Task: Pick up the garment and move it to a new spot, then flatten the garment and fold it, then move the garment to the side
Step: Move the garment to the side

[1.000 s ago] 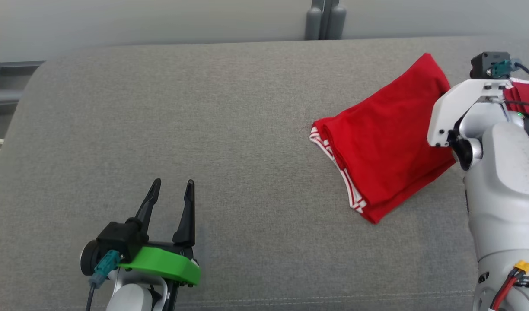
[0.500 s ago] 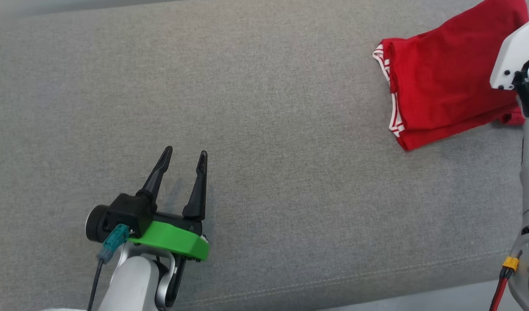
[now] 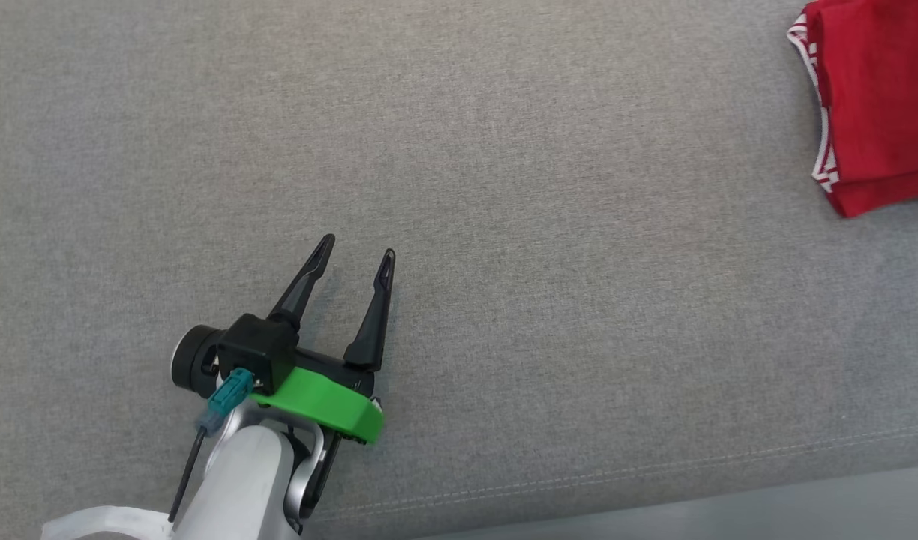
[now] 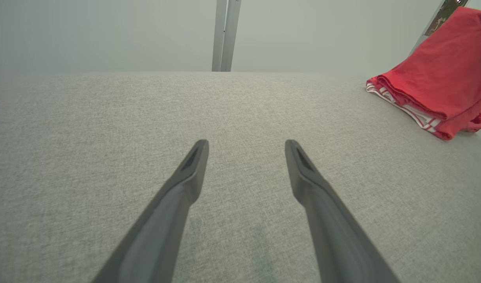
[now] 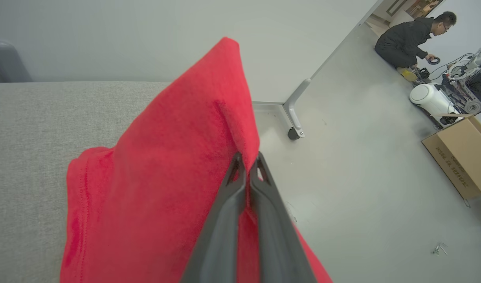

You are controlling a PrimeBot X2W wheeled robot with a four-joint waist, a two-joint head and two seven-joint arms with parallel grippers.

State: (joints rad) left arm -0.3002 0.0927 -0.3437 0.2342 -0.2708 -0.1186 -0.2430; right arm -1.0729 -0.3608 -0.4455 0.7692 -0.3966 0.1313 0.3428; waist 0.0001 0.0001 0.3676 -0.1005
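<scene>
2 states: left gripper (image 3: 358,247) gapes empty, right gripper (image 5: 248,157) pinches the red garment (image 5: 166,177).

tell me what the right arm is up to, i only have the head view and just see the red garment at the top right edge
Observer: In the right wrist view the right arm's fingers are shut, pinching a fold of the red garment.
Operator: is it lifted or flat
Observer: The pinched edge stands up in a peak above the grey cushion.
Operator: anything past the cushion on that side
Observer: Bare floor, with a cardboard box and a crouching person farther off.
</scene>
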